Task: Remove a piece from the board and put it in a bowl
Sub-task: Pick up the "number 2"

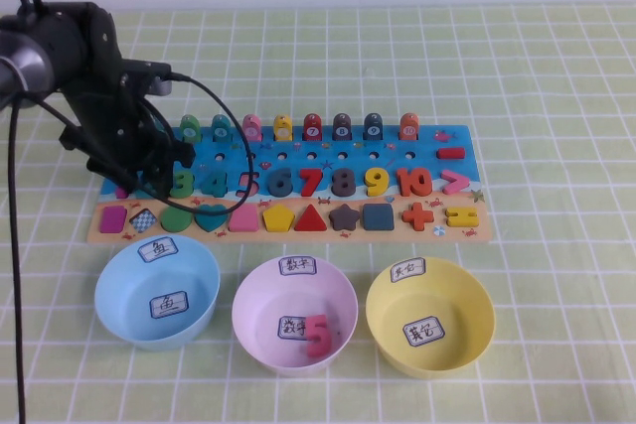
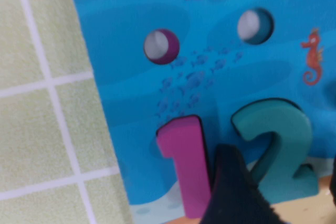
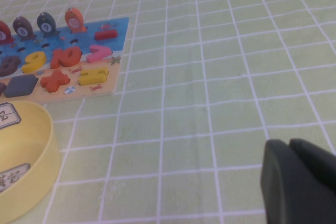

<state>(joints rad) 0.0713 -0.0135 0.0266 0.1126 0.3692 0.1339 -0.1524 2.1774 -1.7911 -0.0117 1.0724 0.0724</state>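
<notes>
The blue board lies across the middle of the table. My left gripper is low over the board's left end and hides the teal "2" in the high view. In the left wrist view the teal "2" sits in its slot beside a magenta "1". The left gripper is open, with one finger between the "1" and the "2" and the other at the "2"'s far side. The pink-lilac bowl stands in front of the board with a red "5" inside. My right gripper is shut and empty over bare tablecloth.
A light blue bowl stands left of the pink bowl and a yellow bowl right of it. The yellow bowl and the board's right end show in the right wrist view. A black cable loops over the board's left part.
</notes>
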